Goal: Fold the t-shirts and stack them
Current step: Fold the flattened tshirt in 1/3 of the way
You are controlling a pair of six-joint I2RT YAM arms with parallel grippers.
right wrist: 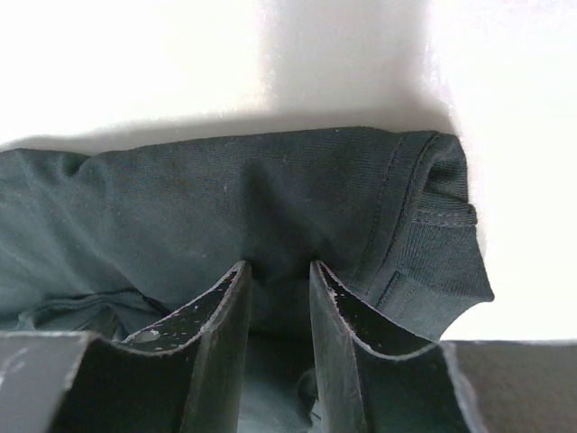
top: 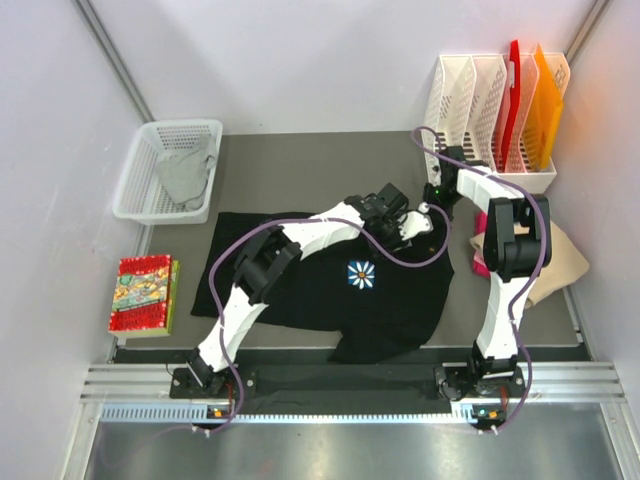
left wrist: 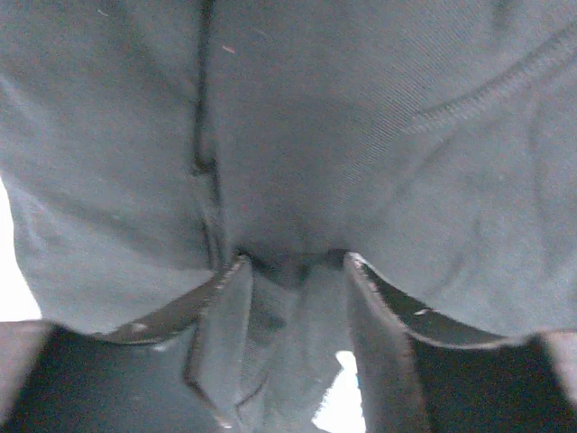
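Grey t-shirt (top: pixel 185 176) in white mesh basket (top: pixel 134 178); left gripper (left wrist: pixel 293 267) and right gripper (right wrist: pixel 279 269) both part open at black t-shirt (top: pixel 325 300).

No readable text, red packet (top: pixel 143 293) cover illegible (too small), black t-shirt (top: pixel 400 300) daisy print wordless
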